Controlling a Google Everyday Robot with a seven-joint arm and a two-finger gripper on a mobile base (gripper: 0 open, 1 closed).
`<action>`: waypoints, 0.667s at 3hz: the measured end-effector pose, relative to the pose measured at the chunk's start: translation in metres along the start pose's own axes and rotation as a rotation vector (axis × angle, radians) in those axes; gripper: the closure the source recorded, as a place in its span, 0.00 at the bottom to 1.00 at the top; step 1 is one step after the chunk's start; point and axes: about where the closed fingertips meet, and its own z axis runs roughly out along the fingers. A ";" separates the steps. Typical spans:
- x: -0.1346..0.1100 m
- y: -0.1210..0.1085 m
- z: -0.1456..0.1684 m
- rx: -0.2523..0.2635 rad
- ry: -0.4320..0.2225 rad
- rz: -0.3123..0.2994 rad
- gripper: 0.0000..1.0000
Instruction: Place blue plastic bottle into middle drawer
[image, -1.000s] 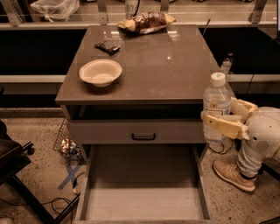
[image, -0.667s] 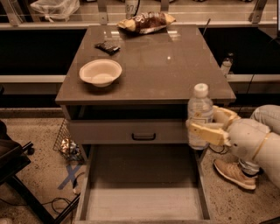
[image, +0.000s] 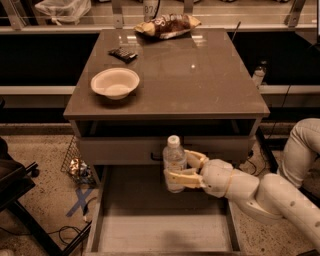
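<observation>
The blue plastic bottle (image: 174, 160), clear with a white cap, is held upright in my gripper (image: 181, 169). The cream fingers (image: 181, 178) are shut around its body. The white arm reaches in from the lower right. The bottle hangs above the open middle drawer (image: 105, 210), over the back part of its pale floor, in front of the flat grey drawer front (image: 115, 150) above it.
On the brown table top (image: 200, 85) stand a white bowl (image: 115, 82), a small dark object (image: 123, 54) and a brown-and-white snack bag (image: 166, 25). A wire basket (image: 76, 162) and cables lie on the floor at left. Another bottle (image: 258, 75) stands at the right behind the table.
My gripper has carried the bottle leftward and down, from the table's right front corner to above the open drawer.
</observation>
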 end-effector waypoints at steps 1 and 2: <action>0.053 0.005 0.031 -0.053 -0.003 0.032 1.00; 0.115 0.013 0.054 -0.067 -0.006 0.068 1.00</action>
